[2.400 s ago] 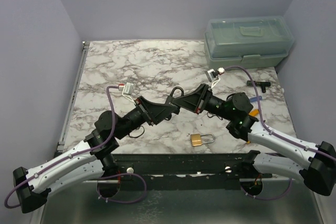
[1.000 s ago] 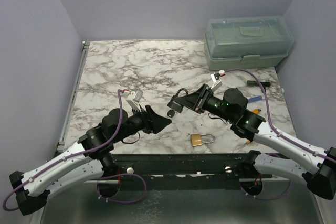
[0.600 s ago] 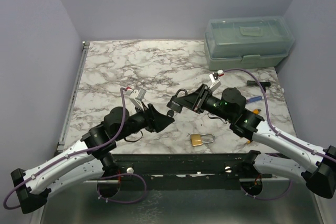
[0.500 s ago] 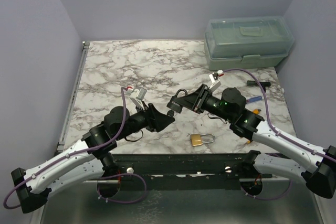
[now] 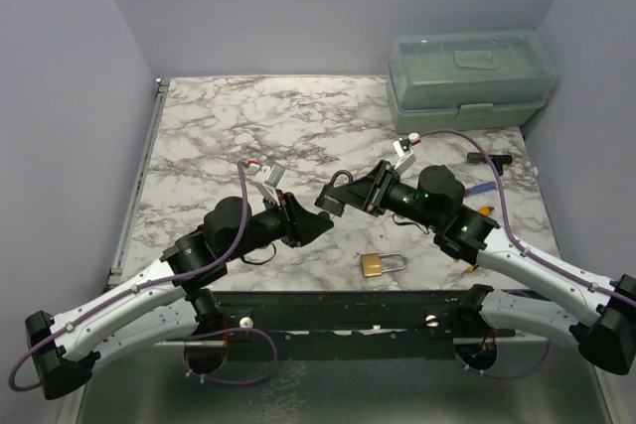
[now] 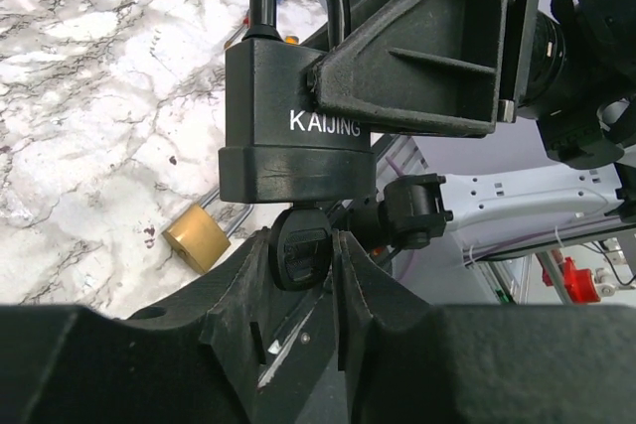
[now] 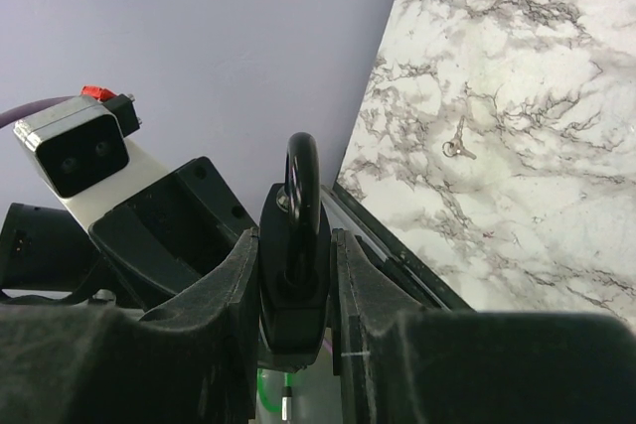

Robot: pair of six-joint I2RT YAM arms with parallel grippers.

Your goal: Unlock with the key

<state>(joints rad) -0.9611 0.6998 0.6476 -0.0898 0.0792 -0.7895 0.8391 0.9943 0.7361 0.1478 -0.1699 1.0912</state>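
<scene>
Toolbox (image 5: 469, 71), brass padlock (image 5: 374, 265) apart from key (image 6: 301, 250)

The right end effector (image 7: 295, 260) clamps the black padlock (image 7: 294, 295) by its body between both fingers (image 7: 238, 285), shackle up. The left arm (image 7: 164, 230) and its white camera housing (image 7: 75, 151) sit just behind. A small key is in the left gripper.

Light bright, even, diffuse, from above. Marble table (image 5: 199, 126) shows only soft, faint shadows under the 2 arms; no glare. Top view sharp edge to edge. Left wrist view: black padlock (image 6: 295, 136) crisp, lettering legible; left gripper (image 6: 301, 242) near-black, detail lost. Right wrist view: bkgd table slightly soft.
</scene>
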